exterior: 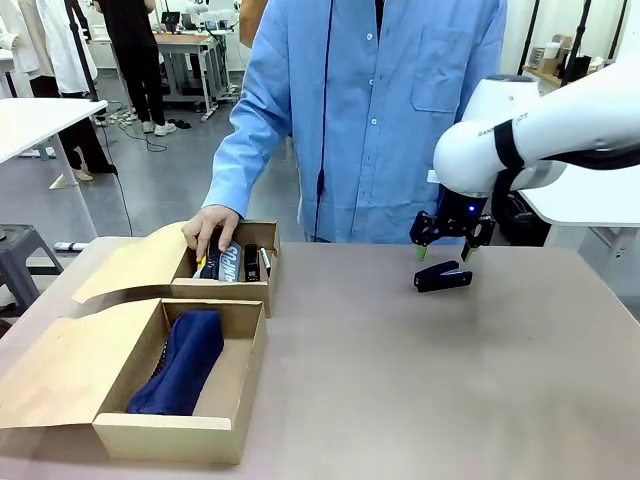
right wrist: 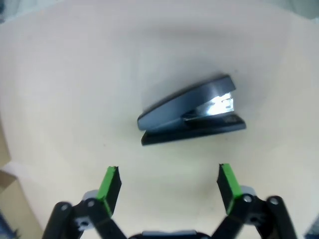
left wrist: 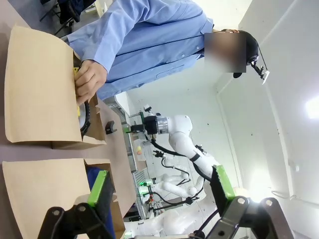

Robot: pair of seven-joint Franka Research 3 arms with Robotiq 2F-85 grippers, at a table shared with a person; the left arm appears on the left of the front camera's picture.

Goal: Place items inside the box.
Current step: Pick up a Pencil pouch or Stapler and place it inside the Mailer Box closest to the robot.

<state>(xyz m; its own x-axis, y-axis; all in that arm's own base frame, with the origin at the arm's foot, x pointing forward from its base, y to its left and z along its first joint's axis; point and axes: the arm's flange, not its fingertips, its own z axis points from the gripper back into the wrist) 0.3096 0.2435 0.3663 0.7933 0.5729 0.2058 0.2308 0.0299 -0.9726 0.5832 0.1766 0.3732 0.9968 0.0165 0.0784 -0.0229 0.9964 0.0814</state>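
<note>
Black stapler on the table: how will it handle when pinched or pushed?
Likely rigid: the stapler looks hard-shelled, though its hinged top, gaping at the metal end, may squeeze down. Smooth sides could slip in the right gripper. Its long flat base suggests sliding, not tipping or rolling.

Right gripper [exterior: 444,254] and left gripper [left wrist: 159,183], fingers [right wrist: 110,181] apart.

On the brown surface [exterior: 400,380], left: open cardboard box [exterior: 180,428] with navy blue fabric pouch [exterior: 185,360] inside; second cardboard box [exterior: 225,294] just behind it. Right: black stapler [exterior: 443,277], just below the right gripper [exterior: 444,254].
</note>
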